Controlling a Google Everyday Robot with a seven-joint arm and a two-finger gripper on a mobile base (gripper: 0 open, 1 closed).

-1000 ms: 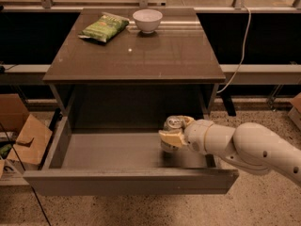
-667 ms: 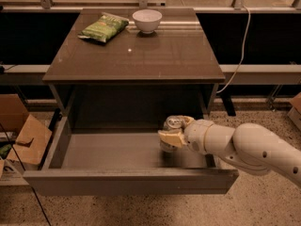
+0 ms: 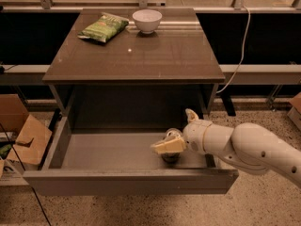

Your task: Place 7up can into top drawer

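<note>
In the open drawer [image 3: 127,182], near its right end, stands the can [image 3: 170,157]. Its bottom looks to be on the grey floor of the drawer, close to the front panel. The pincer [image 3: 167,143] is wide open at the can – one pale yellow finger [image 3: 165,148] lies across the front of it, and the shiny top of the can peeks out just above. The other finger sticks up above the can.

The white arm [image 3: 244,147] comes in from the right side and reaches over the right wall of the drawer.

The drawer is pulled far out from under the desk [image 3: 136,55]. At the back of the desk lies a green bag [image 3: 103,28], and just beside it, to the right, sits a white bowl [image 3: 147,20] – both well apart from the can. On the floor to the left is a brown cardboard box [image 3: 23,135]. A thin cable [image 3: 243,46] hangs down behind the desk on the right.
</note>
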